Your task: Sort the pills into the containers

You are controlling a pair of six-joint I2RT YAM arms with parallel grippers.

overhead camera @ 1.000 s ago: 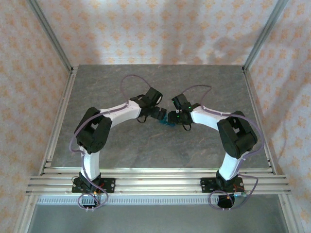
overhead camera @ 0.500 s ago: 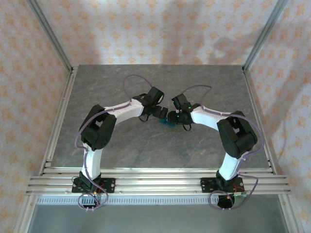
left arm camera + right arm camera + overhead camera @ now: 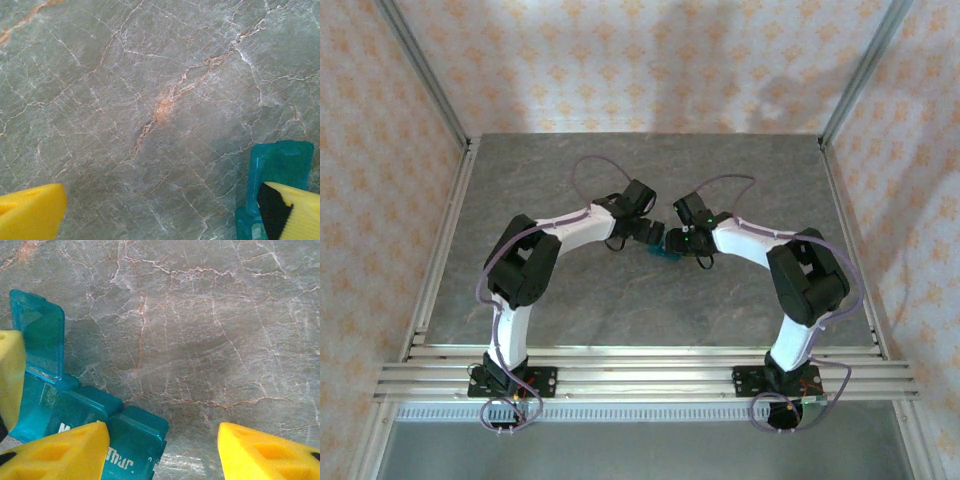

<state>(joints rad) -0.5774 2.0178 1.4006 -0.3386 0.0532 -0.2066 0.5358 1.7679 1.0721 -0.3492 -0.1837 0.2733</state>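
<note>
I have the table (image 3: pixel 620 300), grey marble, with both arms folded in toward its middle: the left arm (image 3: pixel 535 262) reaches toward 2 o'clock and the right arm (image 3: pixel 790 268) toward 10 o'clock. The left gripper (image 3: pixel 648 235) sits at 10 o'clock of the box (image 3: pixel 665 252) and the right gripper (image 3: pixel 688 240) at 2 o'clock of it, both close in.

On the left wrist camera the left gripper (image 3: pixel 160 215) has its fingers spread wide over bare marble, and one pad (image 3: pixel 292 210) overlaps the box (image 3: pixel 280 165) at 4 o'clock.

On the right wrist camera the right gripper (image 3: pixel 162 450) is also spread. One pad (image 3: pixel 60 450) is over the box (image 3: pixel 80 407) at 7 o'clock, with bare table before the other pad.

The teal box lies flat, its end lid (image 3: pixel 42 335) tipped open at 10 o'clock
</note>
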